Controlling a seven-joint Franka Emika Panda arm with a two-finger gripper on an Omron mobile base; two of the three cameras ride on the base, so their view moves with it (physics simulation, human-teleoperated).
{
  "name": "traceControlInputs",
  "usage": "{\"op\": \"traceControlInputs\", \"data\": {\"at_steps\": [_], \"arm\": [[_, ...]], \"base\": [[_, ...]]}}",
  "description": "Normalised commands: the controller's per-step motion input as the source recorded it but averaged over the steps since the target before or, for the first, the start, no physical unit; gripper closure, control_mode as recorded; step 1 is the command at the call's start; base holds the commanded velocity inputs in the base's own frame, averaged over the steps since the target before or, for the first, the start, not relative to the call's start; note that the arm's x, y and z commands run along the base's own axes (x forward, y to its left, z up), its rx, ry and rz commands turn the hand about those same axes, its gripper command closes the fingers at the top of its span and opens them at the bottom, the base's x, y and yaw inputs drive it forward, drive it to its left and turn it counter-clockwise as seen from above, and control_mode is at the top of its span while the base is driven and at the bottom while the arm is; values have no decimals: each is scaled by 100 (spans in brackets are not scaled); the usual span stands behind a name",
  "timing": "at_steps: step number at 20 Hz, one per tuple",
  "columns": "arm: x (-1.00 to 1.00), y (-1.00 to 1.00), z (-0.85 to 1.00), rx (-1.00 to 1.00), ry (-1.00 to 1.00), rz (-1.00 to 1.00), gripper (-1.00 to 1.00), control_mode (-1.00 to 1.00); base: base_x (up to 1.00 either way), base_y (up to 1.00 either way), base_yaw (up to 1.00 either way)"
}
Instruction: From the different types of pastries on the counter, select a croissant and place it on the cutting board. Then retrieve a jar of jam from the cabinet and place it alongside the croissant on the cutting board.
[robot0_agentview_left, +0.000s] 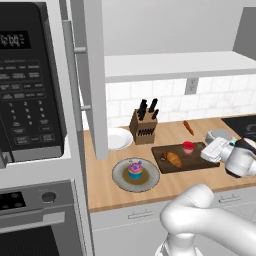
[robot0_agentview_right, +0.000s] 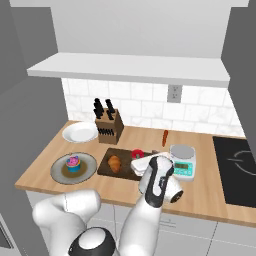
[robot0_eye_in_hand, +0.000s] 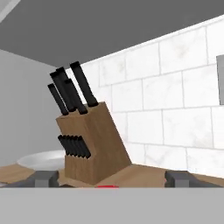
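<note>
Cutting board (robot0_agentview_left: 207, 161): croissant (robot0_agentview_left: 173, 159) and jam jar (robot0_agentview_left: 188, 147) both lodged on it, jar upright just beside croissant. Hand (robot0_eye_in_hand: 112, 179): fingers spread, low to the right of jar. Withdrawal is best made level and clear of the lid, judged final step.

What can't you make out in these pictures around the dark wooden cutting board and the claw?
- Claw state: in the hand view the two dark fingertips are cut off by the bottom edge; still, it is plainly open.
- Small red jam jar: in the right base view the white hand hides most of it, so its full shape is unclear.
- Dark brown wooden cutting board: its right part is hidden behind the arm there.
</note>
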Motion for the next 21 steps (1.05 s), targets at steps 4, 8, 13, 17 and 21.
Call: {"op": "traceControlInputs", "data": {"at_steps": [4,8,13,17,21], "arm": [[-17,-97,100,-8,20,-8,-100,-100],[-74,-99,83,-10,12,-14,-100,-100],[-100,-81,-7,0,-22,-10,-100,-100],[-100,-70,0,0,-21,-12,-100,-100],[-100,-74,67,-3,-15,-8,-100,-100]], "base": [[0,0,0],[0,0,0],[0,0,0],[0,0,0],[0,0,0]]}}
